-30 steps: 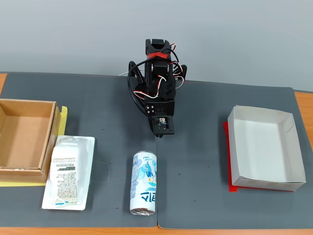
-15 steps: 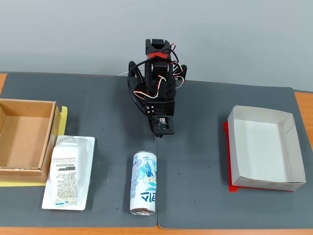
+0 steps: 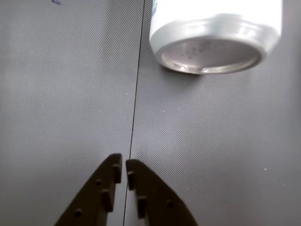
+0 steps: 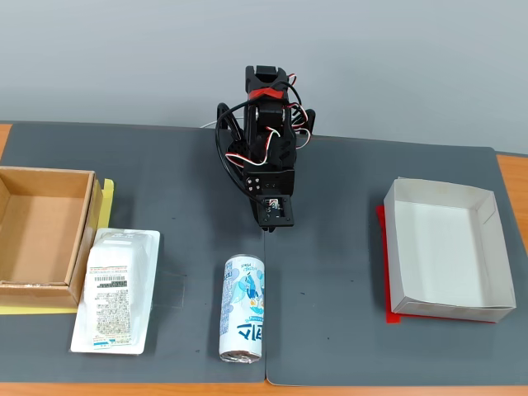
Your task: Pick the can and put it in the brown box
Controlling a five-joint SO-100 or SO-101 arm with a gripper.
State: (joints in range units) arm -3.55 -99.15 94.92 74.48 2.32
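In the wrist view, the gripper comes up from the bottom edge with its two dark fingers drawn almost together, only a thin slit between the tips and nothing held in it. It hangs right over the seam where two sheets of the dark grey mat meet. Up at the top right lies the can, on its side, its dished silver end facing the camera and its white body running off the top of the picture; it is well apart from the fingertips. In the fixed view, the black arm sits folded at the back middle of the mat, red and white wires looped about it, its gripper tucked low and pointing down at the mat; from here the fingers are too small and dark to make out, though the claw looks clenched and empty. The can lies lengthwise in front of the arm, near the front edge, blue cartoon art and lettering up, close to the mat seam. To its left rests a flat white plastic-wrapped package with a barcode label, and just beyond that, at the far left, the brown box sits open on a yellow sheet. Far off to the right stands a white paper tray on a red sheet.
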